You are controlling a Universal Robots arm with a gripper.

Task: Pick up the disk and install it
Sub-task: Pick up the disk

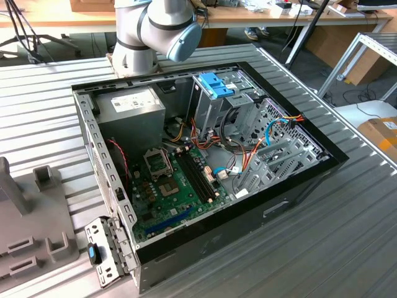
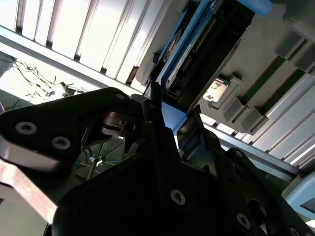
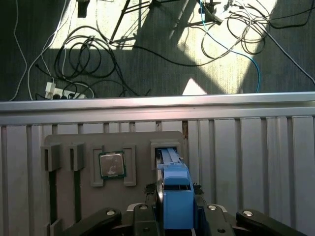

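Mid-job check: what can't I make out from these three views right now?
1. Disk, first wrist view: edge-on, so its label face is hidden; the tool and the frame edge cover its near end.
2. Arm, exterior view: cut off by the top edge.
3. Drive cage, exterior view: its own walls hide the bay inside.
4. Grey holder, second wrist view: partly behind the dark tool.

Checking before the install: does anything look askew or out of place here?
One thing: in the exterior view, a perforated metal bracket with a blue tab hangs tilted outside the case at its corner. The disk stands on edge, straight, at the grey fixture.
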